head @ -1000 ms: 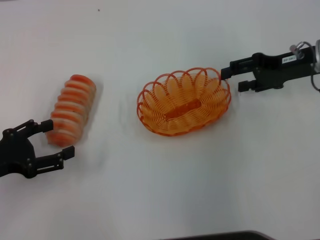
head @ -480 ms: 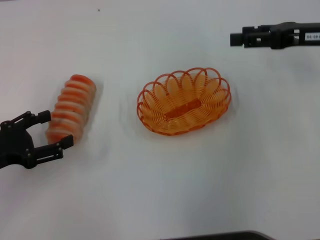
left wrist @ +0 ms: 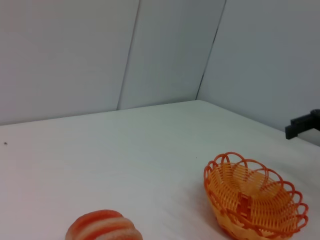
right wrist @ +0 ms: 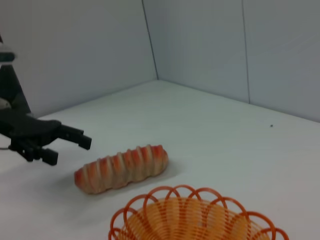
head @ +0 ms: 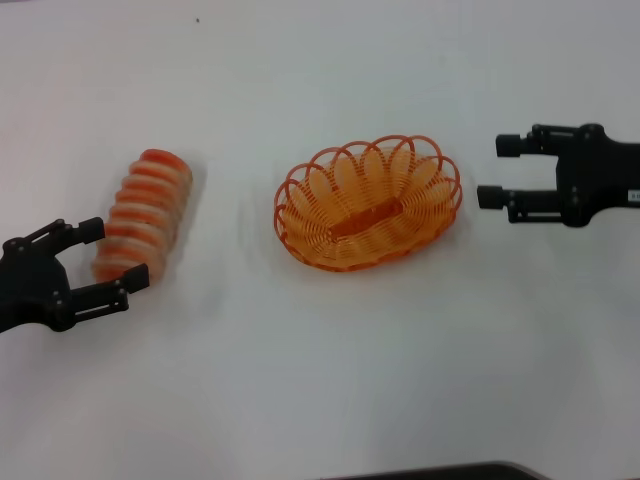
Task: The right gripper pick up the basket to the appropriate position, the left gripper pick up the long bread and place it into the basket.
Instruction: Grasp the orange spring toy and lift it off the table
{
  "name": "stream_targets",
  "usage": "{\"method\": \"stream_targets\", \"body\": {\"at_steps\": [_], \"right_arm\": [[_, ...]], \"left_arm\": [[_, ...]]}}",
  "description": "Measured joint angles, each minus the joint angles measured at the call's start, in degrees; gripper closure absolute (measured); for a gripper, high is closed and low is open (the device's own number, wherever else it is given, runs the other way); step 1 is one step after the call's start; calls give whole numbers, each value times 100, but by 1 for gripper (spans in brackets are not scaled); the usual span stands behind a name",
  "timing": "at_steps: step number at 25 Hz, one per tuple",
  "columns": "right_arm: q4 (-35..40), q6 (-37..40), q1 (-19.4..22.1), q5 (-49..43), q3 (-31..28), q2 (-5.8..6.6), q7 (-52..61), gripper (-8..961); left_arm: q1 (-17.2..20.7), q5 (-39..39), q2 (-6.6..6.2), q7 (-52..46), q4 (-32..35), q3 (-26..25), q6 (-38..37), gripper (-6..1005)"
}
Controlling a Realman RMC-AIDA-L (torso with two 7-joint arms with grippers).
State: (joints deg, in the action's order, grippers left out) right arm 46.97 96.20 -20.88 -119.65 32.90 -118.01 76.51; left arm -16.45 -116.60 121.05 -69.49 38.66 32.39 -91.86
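From the head camera, the orange wire basket (head: 368, 205) sits empty near the middle of the white worktop (head: 320, 380), its long axis running slightly askew, with the flat slotted strip showing in its bottom. The right gripper (head: 490, 171) is just beside the basket's right end, apart from the rim, its two black fingers spread and pointing towards the basket with nothing between them. Well to the left lies the long bread (head: 145, 218), cream with orange-red ridges, flat on the worktop and apart from the basket. The left gripper (head: 113, 255) is at the loaf's near end, fingers spread; one fingertip lies beside the loaf's left edge and the other at its near end, though whether either actually touches the bread is hard to tell from this angle.

In the left wrist view, only the rounded end of the long bread (left wrist: 105, 226) shows at the frame's edge, with the basket (left wrist: 255, 200) farther off and a black piece of the right gripper (left wrist: 302, 126) beyond it.

In the right wrist view, the basket's scalloped rim (right wrist: 195, 212) is nearest, the long bread (right wrist: 121, 167) lies beyond it, and the left gripper (right wrist: 69, 149) is at the loaf's left end, fingers spread.
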Motion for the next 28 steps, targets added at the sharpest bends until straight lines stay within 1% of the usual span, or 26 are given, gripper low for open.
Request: {"method": "stream_targets", "body": {"at_steps": [3, 4, 7, 9, 10, 12, 14, 16, 18, 19, 24, 26, 28], "right_arm": [[-19, -17, 171, 23, -50, -59, -306, 178], [-20, -18, 202, 28, -71, -72, -340, 177], [-23, -38, 233, 16, -100, -88, -377, 170], [-23, -52, 231, 7, -100, -90, -380, 164], [-23, -49, 224, 6, -101, -92, -381, 162], [-23, -37, 198, 7, -92, -97, -385, 162], [-13, -45, 178, 6, -54, -111, -429, 162], [19, -53, 163, -2, -27, -127, -513, 162], [38, -64, 146, -4, -26, -128, -573, 162], [44, -77, 138, -4, -26, -127, -591, 162], [73, -123, 117, -11, -19, -90, -611, 162], [80, -123, 117, -11, -35, -85, -627, 162], [90, -121, 119, -10, -71, -91, -641, 162]], "left_arm": [[-29, -8, 1, -231, 47, 3, 19, 66], [-61, -24, 1, -454, 107, -1, 79, 66], [-162, -145, -20, -1540, 425, 69, 210, 66], [-240, -243, -40, -2336, 766, 127, 76, 67], [-257, -271, -41, -2573, 884, 139, 18, 67], [-355, -477, -47, -3504, 1328, 217, -119, 67], [-552, -1011, -107, -4668, 1790, 510, -156, 67], [-762, -1498, -166, -5436, 2034, 848, -159, 67], [-762, -1498, -166, -5436, 2034, 848, -159, 66], [-1156, -2314, -143, -6271, 2304, 1269, -148, 66], [-1665, -3154, 104, -6893, 2751, 1500, -144, 66], [-1814, -3440, 197, -7052, 2954, 1620, -99, 66], [-1931, -3731, 254, -7209, 3078, 1796, -51, 66]]}}
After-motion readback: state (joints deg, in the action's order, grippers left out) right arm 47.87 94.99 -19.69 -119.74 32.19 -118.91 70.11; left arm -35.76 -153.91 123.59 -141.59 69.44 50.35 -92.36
